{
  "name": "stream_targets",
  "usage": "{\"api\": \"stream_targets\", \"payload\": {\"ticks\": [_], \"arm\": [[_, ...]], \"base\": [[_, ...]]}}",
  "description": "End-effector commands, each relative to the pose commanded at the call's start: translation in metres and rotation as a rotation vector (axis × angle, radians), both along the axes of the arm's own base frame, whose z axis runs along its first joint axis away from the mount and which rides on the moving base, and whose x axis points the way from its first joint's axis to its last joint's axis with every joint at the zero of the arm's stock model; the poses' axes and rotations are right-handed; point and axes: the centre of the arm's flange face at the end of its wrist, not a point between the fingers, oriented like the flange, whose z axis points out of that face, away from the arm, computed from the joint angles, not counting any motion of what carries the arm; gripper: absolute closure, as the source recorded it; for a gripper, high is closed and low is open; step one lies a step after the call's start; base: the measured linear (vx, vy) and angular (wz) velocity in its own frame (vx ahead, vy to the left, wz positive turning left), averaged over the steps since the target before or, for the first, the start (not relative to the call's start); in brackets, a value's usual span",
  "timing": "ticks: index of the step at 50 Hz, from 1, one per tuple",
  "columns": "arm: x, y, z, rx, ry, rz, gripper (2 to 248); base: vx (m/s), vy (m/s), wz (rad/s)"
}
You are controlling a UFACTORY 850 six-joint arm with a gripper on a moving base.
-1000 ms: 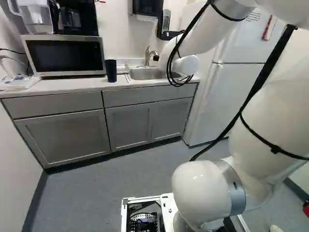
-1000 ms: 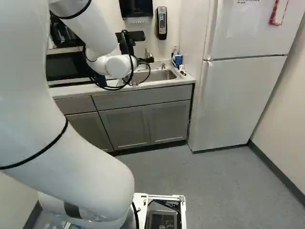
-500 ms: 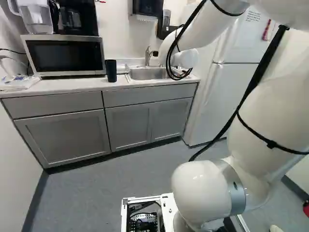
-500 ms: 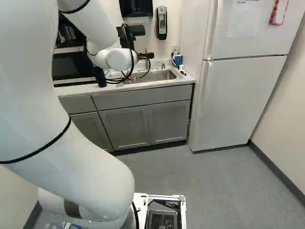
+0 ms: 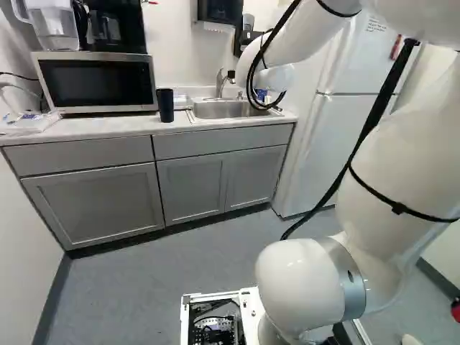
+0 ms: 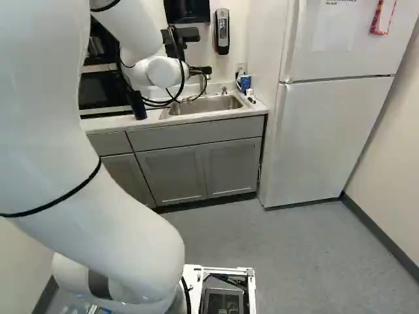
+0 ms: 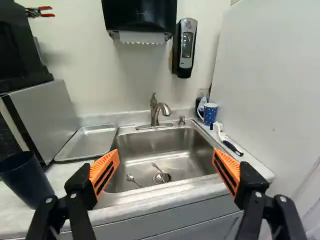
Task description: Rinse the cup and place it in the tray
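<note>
While gripper [image 6: 201,70] stands wide, blue cup [image 7: 210,114] sits ahead, just beside sink [image 7: 155,140]; dark cup [image 7: 25,180] off to 1 side.

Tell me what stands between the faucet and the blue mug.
A short metal fixture stands between the faucet and the blue mug, on the back rim of the sink; the wrist view shows it.

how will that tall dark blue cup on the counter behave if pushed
Pushed near the rim, the tall dark blue cup would likely tip, being taller than wide and narrower at its base. Once down, its round body may roll on the pale countertop. Its plain wall shows no handle, so a loose grip might let it turn.
</note>
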Motion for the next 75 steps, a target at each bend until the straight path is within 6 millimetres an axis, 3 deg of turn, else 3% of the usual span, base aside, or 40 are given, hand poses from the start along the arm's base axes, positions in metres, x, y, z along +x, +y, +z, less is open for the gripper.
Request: {"api": "stream_targets", "payload": {"ticks": [75], "arm": [[0.0054, 0.0000, 0.0044, 0.000, -0.008, 0.000, 3]], "base": [[0.012, 0.000, -0.013]]}}
